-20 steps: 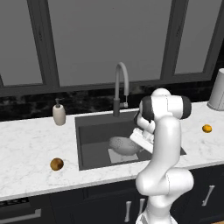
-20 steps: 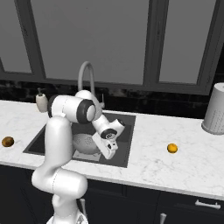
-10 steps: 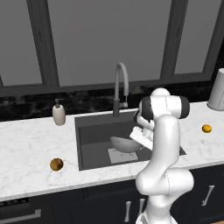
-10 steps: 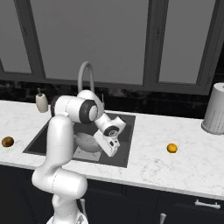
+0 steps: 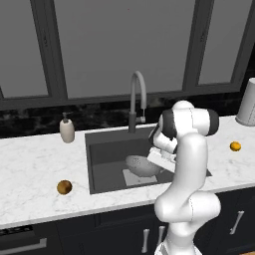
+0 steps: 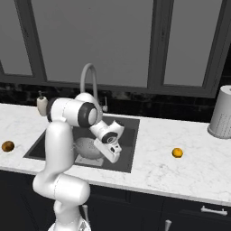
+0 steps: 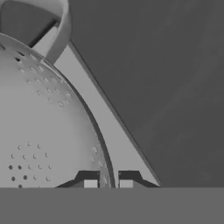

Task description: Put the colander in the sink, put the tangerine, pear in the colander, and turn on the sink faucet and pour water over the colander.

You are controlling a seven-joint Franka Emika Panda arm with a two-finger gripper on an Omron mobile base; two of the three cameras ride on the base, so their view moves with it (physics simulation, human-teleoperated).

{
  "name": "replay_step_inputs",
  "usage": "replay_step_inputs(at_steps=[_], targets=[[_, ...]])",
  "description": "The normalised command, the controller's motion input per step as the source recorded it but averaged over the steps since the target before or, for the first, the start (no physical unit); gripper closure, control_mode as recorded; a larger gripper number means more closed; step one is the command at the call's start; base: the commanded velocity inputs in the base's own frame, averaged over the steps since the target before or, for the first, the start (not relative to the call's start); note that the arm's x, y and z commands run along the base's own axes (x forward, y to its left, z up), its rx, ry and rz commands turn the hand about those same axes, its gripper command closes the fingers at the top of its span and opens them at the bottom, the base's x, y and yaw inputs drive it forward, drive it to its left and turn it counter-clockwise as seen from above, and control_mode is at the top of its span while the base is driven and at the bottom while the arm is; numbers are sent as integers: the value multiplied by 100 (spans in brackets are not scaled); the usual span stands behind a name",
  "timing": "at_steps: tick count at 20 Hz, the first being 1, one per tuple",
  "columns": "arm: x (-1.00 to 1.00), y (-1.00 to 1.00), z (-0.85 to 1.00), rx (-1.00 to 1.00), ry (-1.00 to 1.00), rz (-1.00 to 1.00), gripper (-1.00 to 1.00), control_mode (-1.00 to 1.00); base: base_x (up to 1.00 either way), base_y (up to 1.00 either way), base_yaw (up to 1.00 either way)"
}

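White marbled surface [image 5: 35,169] runs across the frame, dark cabinets below, black backsplash and grey window panels behind. Dark grey sink [image 5: 104,144] set into it at centre.

Nearest, in the left base view: the white arm rises at lower right and bends down into the basin. Pear [image 5: 64,187] sits on the surface at lower left, near the sink's front left corner, apart from it; in the right base view it lies at far left [image 6: 7,146].

Hand [image 7: 107,183] low inside the sink, tips pressed close with the colander's rim between them. Colander [image 5: 141,165] is in the basin, tilted, over the pale grey square plate [image 5: 130,178]; in the hand view its perforated wall [image 7: 48,131] takes the left half, one loop handle [image 7: 61,30] at upper left, dark sink floor to the right.

Tangerine [image 5: 235,146] on the surface at mid right, well apart from the sink; right base view has it right of centre [image 6: 177,153].

Further back: gooseneck sink faucet [image 5: 137,99] behind the basin, cream soap pump bottle [image 5: 66,130] to its left, pale perforated canister [image 6: 221,113] at far right.
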Motion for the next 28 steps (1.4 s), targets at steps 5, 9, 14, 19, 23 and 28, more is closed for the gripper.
replay_step_inputs(at_steps=[5, 9, 14, 19, 23, 28], targets=[[-2, 1, -1, -2, -5, 0, -100, -100, 0, 0, 0], [0, 5, 23, 0, -6, 0, -100, -100, 0, 0, 0], [0, 8, 42, 0, -7, 0, -100, -100, 0, 0, 0], [-2, -7, 56, 0, -1, 0, -100, -100, 0, 0, 0], [-19, -26, 59, -1, -3, 0, -100, -100, 0, 0, 0], [-26, -25, 66, -8, -12, 0, -100, -100, 0, 0, 0]])
